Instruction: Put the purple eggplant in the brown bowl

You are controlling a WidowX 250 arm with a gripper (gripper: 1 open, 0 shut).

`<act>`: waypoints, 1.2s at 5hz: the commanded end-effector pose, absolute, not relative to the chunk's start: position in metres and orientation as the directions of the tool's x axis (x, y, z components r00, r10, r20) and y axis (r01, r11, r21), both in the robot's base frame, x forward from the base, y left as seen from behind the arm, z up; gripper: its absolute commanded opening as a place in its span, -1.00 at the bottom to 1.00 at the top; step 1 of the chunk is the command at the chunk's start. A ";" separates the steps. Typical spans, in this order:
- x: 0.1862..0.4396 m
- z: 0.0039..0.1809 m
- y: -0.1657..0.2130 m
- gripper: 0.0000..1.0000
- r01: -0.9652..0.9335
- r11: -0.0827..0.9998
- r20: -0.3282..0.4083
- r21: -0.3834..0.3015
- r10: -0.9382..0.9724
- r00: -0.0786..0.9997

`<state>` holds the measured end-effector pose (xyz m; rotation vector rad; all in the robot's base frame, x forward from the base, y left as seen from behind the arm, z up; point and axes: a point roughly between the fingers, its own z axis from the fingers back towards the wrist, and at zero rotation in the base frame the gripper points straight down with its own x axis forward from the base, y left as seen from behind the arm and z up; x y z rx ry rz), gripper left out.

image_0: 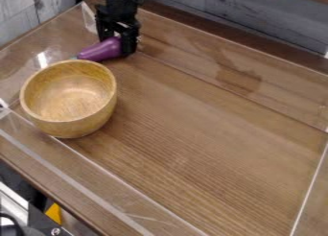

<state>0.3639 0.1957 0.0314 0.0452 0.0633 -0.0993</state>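
Wood table (218,134): brown, grained, fills most of the view; a clear low wall edges it at the near and left sides.
Bowl (69,96): light-brown wood, round, thick-rimmed, upright, nothing in it; it sits at about nine o'clock on the table, near the left edge.
Arm: black, comes down from the top of the view at about eleven o'clock, with its tool pointing at the table.
Gripper (118,42): jaws apart, wide, nothing between the fingers that can be made out as held; the tips hang low over the right end of the eggplant.
Eggplant (103,51): purple, glossy, small, lying on its side on the table at about eleven o'clock, up and to the right of the bowl and close to it; its right end is partly hidden behind the fingers.
Contact: cannot tell whether the tips touch the eggplant or only straddle it.
Step in hand: likely the reach for the pick, with the grasp not yet made.
Next move calls for: the fingers set to either side of the eggplant, then closing on it, a lift clear of the table, and a carry toward seven o'clock until it is over the bowl's mouth.
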 end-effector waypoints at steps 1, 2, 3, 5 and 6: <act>0.368 0.052 0.205 1.00 0.095 0.993 -0.002 0.069 -0.096 0.995; 0.366 0.051 0.204 1.00 0.101 0.993 0.006 0.059 -0.101 0.995; 0.364 0.051 0.202 1.00 0.109 0.993 0.011 0.050 -0.109 0.994; 0.360 0.050 0.199 -1.00 0.109 0.993 0.018 0.036 -0.110 0.994; 0.359 0.051 0.199 -1.00 0.103 0.994 0.018 0.033 -0.104 0.994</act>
